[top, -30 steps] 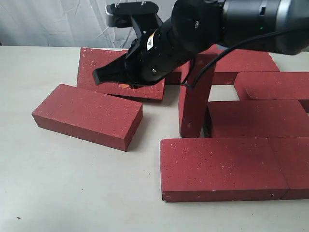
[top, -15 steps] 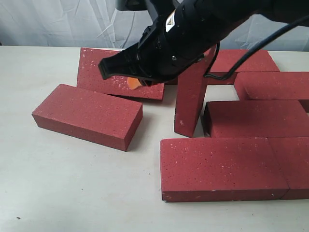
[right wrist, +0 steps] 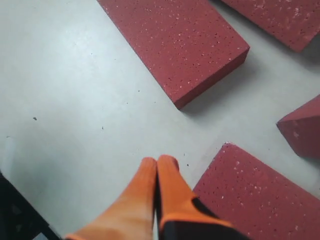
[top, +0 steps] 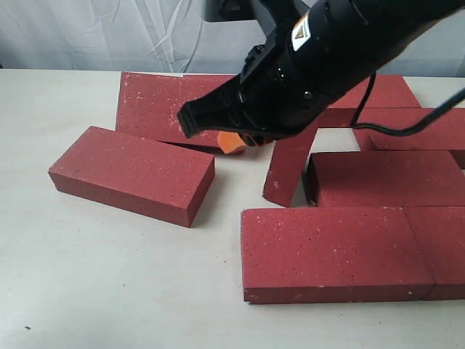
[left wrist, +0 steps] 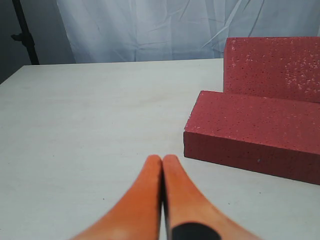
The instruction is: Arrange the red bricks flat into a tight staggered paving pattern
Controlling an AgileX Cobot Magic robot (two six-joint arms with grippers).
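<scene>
Exterior view, leaning brick (top: 287, 173), left wrist view, left tool (left wrist: 162, 160) closed

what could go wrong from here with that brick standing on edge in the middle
1. The tilted brick leans on its lower edge, and the right pincer is shut on nothing. The brick may topple askew onto the table rather than settle flat and tight.
2. The arm hangs close over the brick and hides its top. A sideways sweep could knock it against the flat brick beside it and open the pattern.
</scene>
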